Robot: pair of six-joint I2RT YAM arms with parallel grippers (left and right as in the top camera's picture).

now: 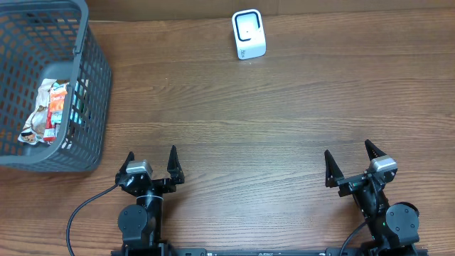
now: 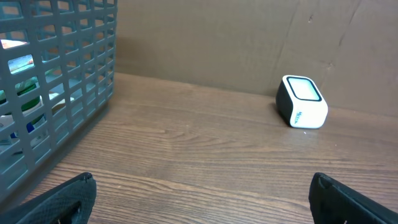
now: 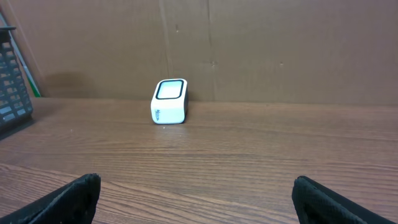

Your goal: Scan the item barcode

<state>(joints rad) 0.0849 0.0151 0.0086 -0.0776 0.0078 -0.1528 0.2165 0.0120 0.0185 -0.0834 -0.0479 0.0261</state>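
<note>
A white barcode scanner point(image 1: 249, 34) with a dark window stands at the back of the wooden table; it also shows as the scanner point(image 2: 301, 101) in the left wrist view and the scanner point(image 3: 169, 101) in the right wrist view. Packaged items point(image 1: 53, 110) lie in a grey basket point(image 1: 96, 92) at the far left. My left gripper point(image 1: 151, 158) stands open near the front edge, nothing between its fingers. My right gripper point(image 1: 350, 152) is open too, at the front right, empty. Both are far from the scanner and the items.
The basket's grid wall point(image 2: 56, 81) rises close on the left of my left gripper. A brown wall point(image 3: 249, 43) backs the table behind the scanner. Bare wood point(image 1: 249, 128) lies between the grippers and the scanner.
</note>
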